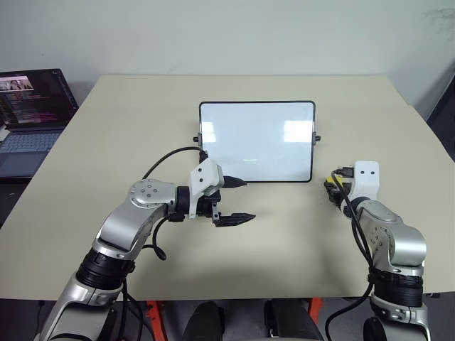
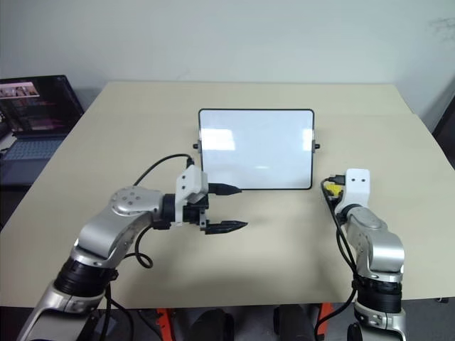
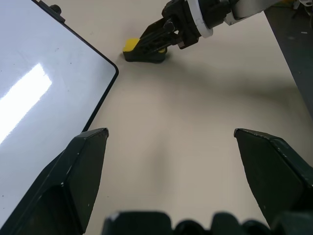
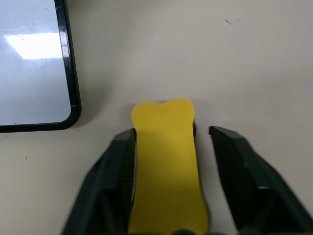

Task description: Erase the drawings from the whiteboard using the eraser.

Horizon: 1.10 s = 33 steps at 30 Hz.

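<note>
Two hands: both over the bench, both unladen.
Whiteboard: propped at bench centre, 12 o'clock of the hands; black frame, side knobs.
Drawings: none visible on the white face; glare patches only.
Progress, judged: board looks wiped clean; erasing apparently done, with nothing left but letting go of the eraser and backing the hand away.
Eraser: yellow block, dark underside; flat on the bench just off the whiteboard's lower right corner, at 4 o'clock from board centre.
Right hand: fingers parted, straddling the eraser; one finger close along one side, a gap showing at the other; no firm clamp, so judged released or nearly so.
Left hand: fingers spread wide, nothing between them; hanging at 7 o'clock of the whiteboard, near its lower left corner, pointing across toward the right hand.
Laptop: lid up, screen lit, beside the bench at 10 o'clock; no part in the task.
Containers: none on the bench; no contents to list.
Risk, judged: eraser dragged along if the right hand withdraws while a finger touches it.
</note>
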Available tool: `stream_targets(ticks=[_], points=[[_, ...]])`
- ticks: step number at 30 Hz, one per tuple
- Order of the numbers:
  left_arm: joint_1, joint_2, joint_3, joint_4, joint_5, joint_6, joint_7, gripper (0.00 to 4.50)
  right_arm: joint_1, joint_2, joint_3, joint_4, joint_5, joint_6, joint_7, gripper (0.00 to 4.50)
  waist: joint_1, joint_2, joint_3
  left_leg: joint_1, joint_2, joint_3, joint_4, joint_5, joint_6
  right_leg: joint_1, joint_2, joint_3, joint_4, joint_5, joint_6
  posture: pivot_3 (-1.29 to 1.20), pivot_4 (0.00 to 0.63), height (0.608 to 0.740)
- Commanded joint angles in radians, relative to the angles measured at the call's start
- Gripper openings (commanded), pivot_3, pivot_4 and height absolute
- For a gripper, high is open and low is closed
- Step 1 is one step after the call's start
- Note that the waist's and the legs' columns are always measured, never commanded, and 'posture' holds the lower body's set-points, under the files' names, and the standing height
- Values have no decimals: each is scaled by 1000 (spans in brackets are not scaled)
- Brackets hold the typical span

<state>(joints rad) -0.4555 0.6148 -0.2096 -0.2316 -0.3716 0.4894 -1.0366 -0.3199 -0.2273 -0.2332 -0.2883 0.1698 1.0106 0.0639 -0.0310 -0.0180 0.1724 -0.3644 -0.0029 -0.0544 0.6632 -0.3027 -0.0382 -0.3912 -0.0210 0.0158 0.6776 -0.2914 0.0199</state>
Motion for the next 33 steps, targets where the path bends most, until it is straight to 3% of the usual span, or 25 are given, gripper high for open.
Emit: stream_targets(ticks=[1,2,3,12,18,23,33], points=[[-11,0,19,-18,0,-22,0,4500,3,-12,-9,-35,4,-5,1,3893,0,0,0,0,0,0,0,0,0,0,0,0,0,0,0,0,150,740],[-11,-1,19,-17,1,-23,0,4500,3,-12,-10,-35,4,-5,0,4346,0,0,0,0,0,0,0,0,0,0,0,0,0,0,0,0,150,740],[-12,-1,19,-17,1,-23,0,4500,2,-9,-13,-37,5,-1,-2,4463,0,0,0,0,0,0,0,0,0,0,0,0,0,0,0,0,150,740],[-6,-10,48,-27,-7,-25,31,4500,-13,-2,-41,-86,16,10,-23,4463,0,0,0,0,0,0,0,0,0,0,0,0,0,0,0,0,150,740],[2,-123,170,-11,21,-88,255,4500,11,-30,-60,-151,11,-23,-24,4463,1,0,0,0,0,0,0,0,0,0,0,0,0,0,0,0,150,740],[145,-215,230,-40,78,-131,456,4500,94,-43,-52,-196,12,-195,26,4463,-1,0,0,0,0,0,-1,0,0,0,0,1,-1,0,1,0,150,740],[533,-372,219,-237,270,-186,781,4500,408,29,-45,-254,3,-592,82,4463,3,0,0,1,0,0,0,0,0,1,-2,0,1,0,1,0,150,740]])
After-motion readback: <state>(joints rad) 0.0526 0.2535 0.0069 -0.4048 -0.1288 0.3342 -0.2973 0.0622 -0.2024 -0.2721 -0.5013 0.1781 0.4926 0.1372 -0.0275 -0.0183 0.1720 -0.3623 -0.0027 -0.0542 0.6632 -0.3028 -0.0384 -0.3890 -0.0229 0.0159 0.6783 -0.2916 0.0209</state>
